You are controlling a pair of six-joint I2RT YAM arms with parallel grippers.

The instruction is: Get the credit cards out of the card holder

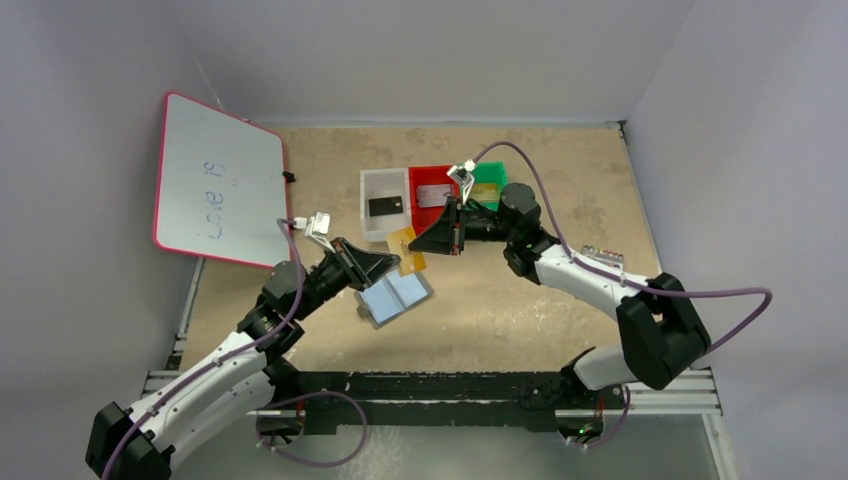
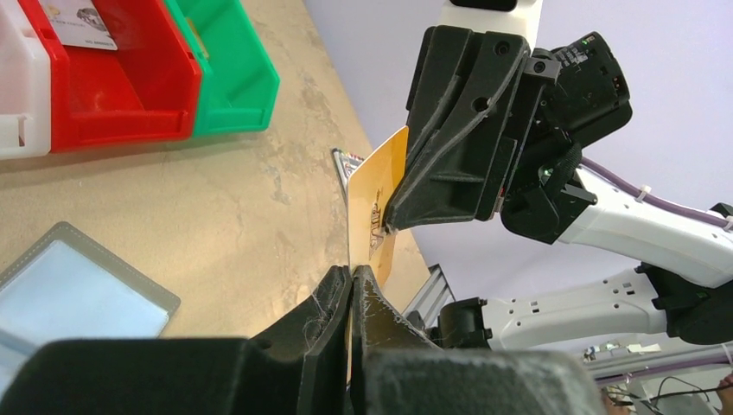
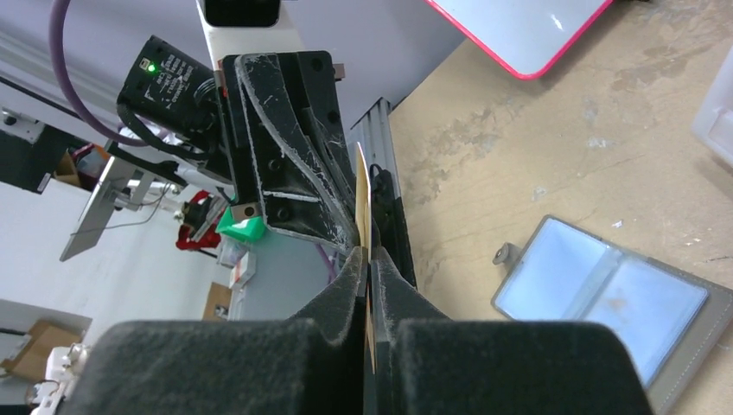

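Left claw [image 2: 352, 275] and right claw [image 3: 366, 257] both clench opposite ends of gold card [image 2: 377, 183]

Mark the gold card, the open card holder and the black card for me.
gold card [image 2: 372, 186], left wrist view, middle of its yellow face.
card holder [image 1: 395, 296], top view, its shiny inside pocket.
black card [image 1: 385, 206], top view, its middle.

Pink-edged whiteboard [image 1: 215, 180] at far left, scribble on it. White tray [image 1: 368, 205], red tray [image 1: 425, 175], green tray [image 1: 492, 172] side by side mid-table [image 1: 520, 310]; marker pack [image 1: 603, 257] near rt edge.
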